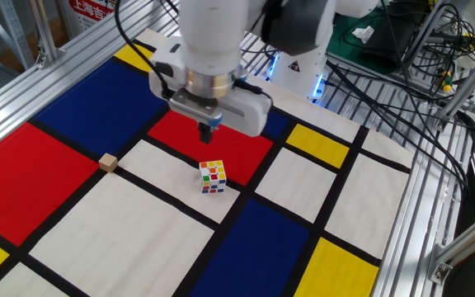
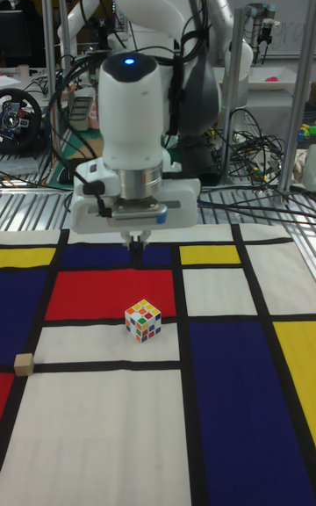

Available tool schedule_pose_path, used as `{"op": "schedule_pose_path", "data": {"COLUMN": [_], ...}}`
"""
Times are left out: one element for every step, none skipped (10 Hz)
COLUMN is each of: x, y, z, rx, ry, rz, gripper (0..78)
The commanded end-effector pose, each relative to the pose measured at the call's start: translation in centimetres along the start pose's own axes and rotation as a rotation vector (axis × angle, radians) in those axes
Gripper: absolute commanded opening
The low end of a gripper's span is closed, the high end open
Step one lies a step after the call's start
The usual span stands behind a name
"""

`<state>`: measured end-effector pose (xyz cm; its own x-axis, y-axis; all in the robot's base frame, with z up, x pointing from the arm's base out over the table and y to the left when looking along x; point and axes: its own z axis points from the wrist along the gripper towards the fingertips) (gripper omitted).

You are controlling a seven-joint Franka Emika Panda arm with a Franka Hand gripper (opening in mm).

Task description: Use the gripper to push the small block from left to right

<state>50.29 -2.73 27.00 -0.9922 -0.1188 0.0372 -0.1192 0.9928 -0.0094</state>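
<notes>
Gripper (image 1: 207, 132): dark tip with blue accents, fingers pressed together, holding nothing; it hangs above the red panel at upper centre of the frame, clear of the cloth.

Small block (image 1: 108, 162): tan wooden cube at centre left, on the black line between a red and a white panel, well apart from the gripper and untouched.

Step in hand, as I judge it: bring the tip to the block's left face, low, then sweep right in one steady line, pushing through the cube's middle so it does not spin away.

Puzzle cube (image 1: 213, 176): multicoloured, right of the block; a straight push may meet it.

Table (image 1: 97, 231): flat cloth in red, blue, yellow and white panels with black lines.

Room: aluminium framing, cables (image 1: 402, 91) at upper right.
</notes>
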Motion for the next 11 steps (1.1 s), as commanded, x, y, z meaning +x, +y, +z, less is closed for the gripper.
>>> {"op": "schedule_pose_path", "data": {"x": [0.2, 0.3, 0.4, 0.5, 0.6, 0.5, 0.5, -0.3, -1.3, -2.3, -3.3], "y": [-1.7, -2.3, -3.2, -3.7, -4.0, -4.2, -4.3, -4.9, -5.7, -6.6, -7.6], "z": [0.9, 1.6, 2.9, 3.5, 3.7, 3.6, 3.5, 3.0, 2.4, 1.8, 1.3], "rx": [0.007, 0.007, 0.009, 0.009, 0.013, 0.018, 0.019, 0.025, 0.025, 0.025, 0.022], "ry": [-0.027, -0.04, -0.059, -0.057, -0.052, -0.049, -0.048, -0.029, -0.008, 0.008, 0.024], "rz": [0.005, 0.005, 0.005, 0.008, 0.021, 0.037, 0.037, 0.026, 0.015, -0.007, -0.031], "gripper": [0.0, 0.0, 0.0, 0.0, 0.0, 0.0, 0.0, 0.0, 0.0, 0.0, 0.0]}}
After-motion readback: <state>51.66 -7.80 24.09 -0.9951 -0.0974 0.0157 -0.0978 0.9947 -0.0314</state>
